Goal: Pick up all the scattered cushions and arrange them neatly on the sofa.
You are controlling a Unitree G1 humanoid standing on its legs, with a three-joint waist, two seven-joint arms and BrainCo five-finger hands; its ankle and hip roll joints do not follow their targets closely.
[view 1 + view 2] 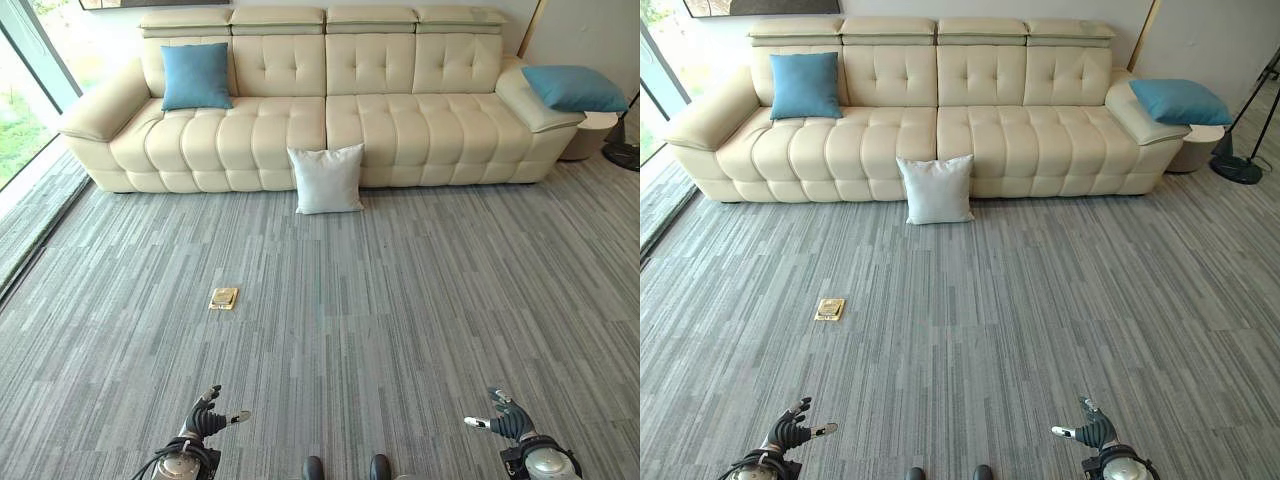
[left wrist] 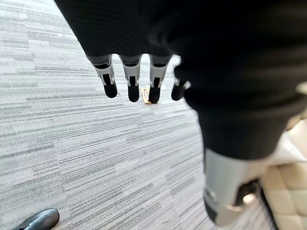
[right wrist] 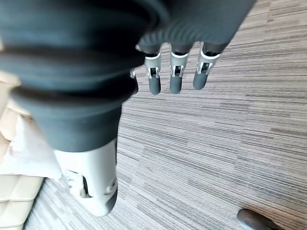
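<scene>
A cream tufted sofa [image 1: 400,130] stands along the far wall. A white cushion [image 1: 326,179] stands on the carpet, leaning against the sofa's front at its middle. One blue cushion [image 1: 196,76] is propped upright against the backrest at the left end. Another blue cushion [image 1: 574,88] lies on the right armrest. My left hand [image 1: 205,419] and right hand [image 1: 508,419] hang low at the near edge, far from the sofa, fingers relaxed and holding nothing. The white cushion [image 3: 29,148] also appears in the right wrist view.
A small brass floor box [image 1: 223,298] is set in the grey striped carpet [image 1: 400,300] left of centre. A round side table [image 1: 592,134] and a floor lamp base [image 1: 1238,168] stand past the sofa's right end. A glass wall [image 1: 20,120] runs along the left.
</scene>
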